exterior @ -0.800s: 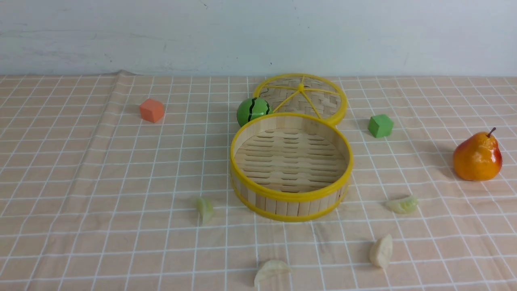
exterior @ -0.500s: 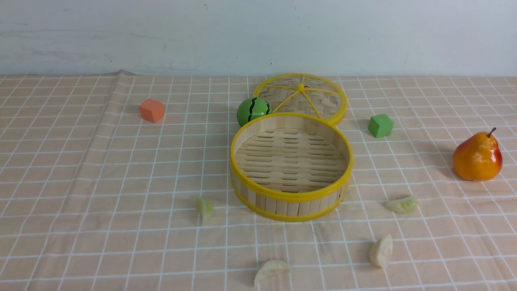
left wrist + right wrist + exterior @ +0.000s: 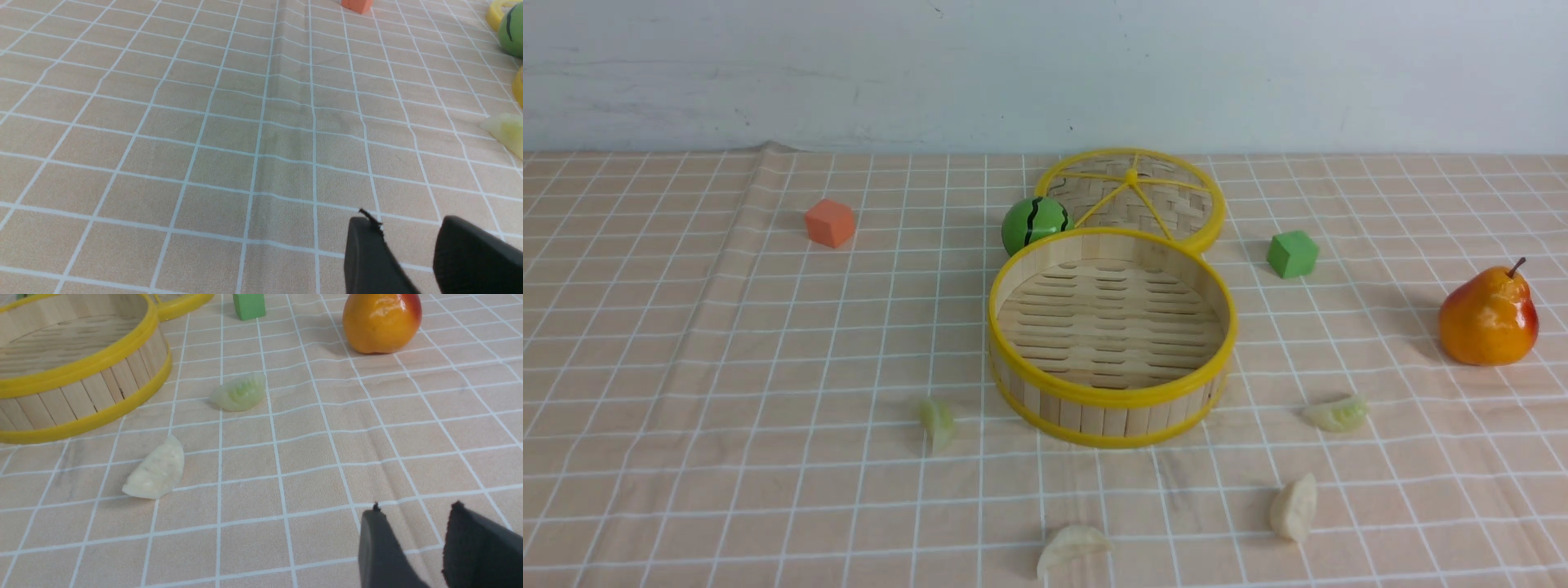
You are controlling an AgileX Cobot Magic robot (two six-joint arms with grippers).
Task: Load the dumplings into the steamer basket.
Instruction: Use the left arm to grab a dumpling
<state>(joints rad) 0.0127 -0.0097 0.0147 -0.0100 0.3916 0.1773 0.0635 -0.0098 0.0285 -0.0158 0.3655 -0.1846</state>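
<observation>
No movement since earlier: four dumplings (image 3: pixel 938 423) (image 3: pixel 1072 545) (image 3: pixel 1294 506) (image 3: pixel 1335 413) outside one steamer basket (image 3: pixel 1111 398); left end effector (image 3: pixel 406 228), right end effector (image 3: pixel 414 514) parted, empty.

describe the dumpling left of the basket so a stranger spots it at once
Find the round steamer basket on the checked cloth. Off its near-left side lies a small pale green dumpling. It is the only dumpling on that side; the orange cube there sits farther back.

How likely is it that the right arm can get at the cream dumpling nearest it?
Probably yes. The right gripper hangs empty, jaws apart, and only bare cloth lies between it and the cream dumpling; the steamer basket stands off to the side, not in the way.
</observation>
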